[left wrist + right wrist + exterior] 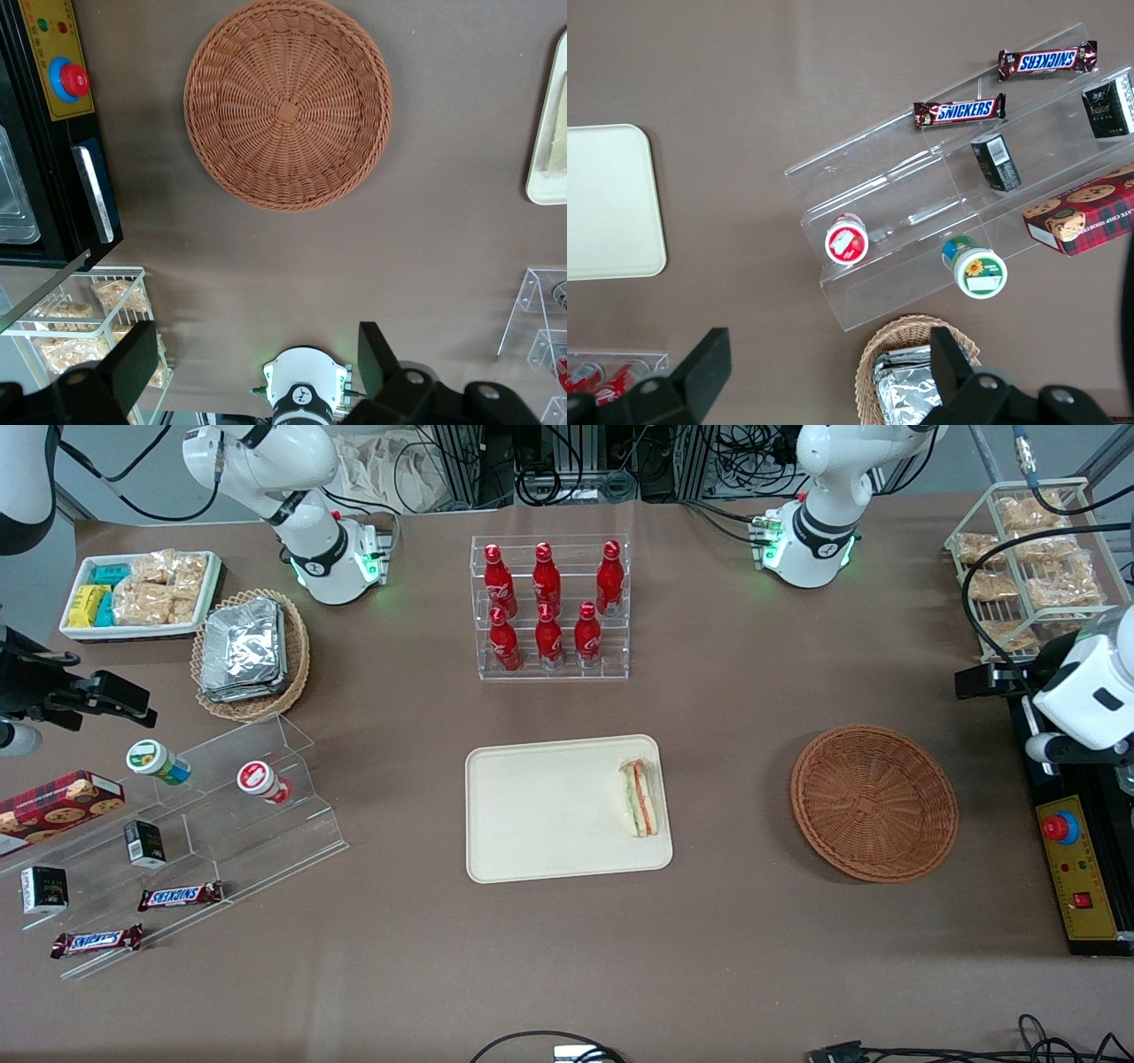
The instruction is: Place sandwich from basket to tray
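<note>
Brown-covered desk [726, 717] with the sandwich [640, 798] lying on the cream tray [540, 815], and the round woven basket [873, 803] holding nothing.

On the tray, the sandwich sits close against the rim at the end nearest the basket, its green and orange-red layers showing. Basket and tray stand well apart on the desk. Farther from the front camera than the tray, a clear rack holds six red cola bottles [549, 607]. The left arm's gripper [248, 363] hangs high above the desk toward the working arm's end, released, its two dark fingers [133, 363] spread wide with nothing between them; the basket [288, 104] lies in its wrist view.
</note>
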Tool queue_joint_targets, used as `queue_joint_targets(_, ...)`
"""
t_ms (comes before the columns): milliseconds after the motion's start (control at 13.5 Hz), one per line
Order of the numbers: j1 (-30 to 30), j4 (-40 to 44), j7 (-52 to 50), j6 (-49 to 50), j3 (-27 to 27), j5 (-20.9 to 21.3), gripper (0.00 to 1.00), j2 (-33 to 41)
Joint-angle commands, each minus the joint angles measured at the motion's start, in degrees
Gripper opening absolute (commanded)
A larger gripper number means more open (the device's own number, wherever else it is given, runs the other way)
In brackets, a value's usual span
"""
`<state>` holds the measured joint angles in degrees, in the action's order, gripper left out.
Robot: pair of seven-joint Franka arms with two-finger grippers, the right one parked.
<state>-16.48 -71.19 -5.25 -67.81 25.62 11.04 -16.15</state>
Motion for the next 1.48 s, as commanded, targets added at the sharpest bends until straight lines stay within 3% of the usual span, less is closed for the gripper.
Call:
queue_joint_targets(0,-0.1,-6.0,0.6,-2.4,-0.2,-1.0,1.00,5.1)
queue_joint_targets(148,2.2,-9.0,0.6,-3.8,-2.8,-1.4,1.00,7.6)
queue_joint_targets(369,9.4,-11.1,0.6,-5.7,-13.2,-6.1,1.00,9.6)
queue_joint_targets(517,11.8,-19.1,0.6,-11.6,-17.7,-8.8,1.00,15.1)
queue_joint_targets(665,14.8,-25.6,0.6,-16.5,-20.1,-8.8,1.00,19.2)
queue_joint_targets(886,15.0,-27.1,0.7,-21.8,-20.2,-8.9,1.00,20.1)
queue_joint_targets(1403,14.6,-24.9,0.9,-21.3,-20.0,-8.5,1.00,18.3)
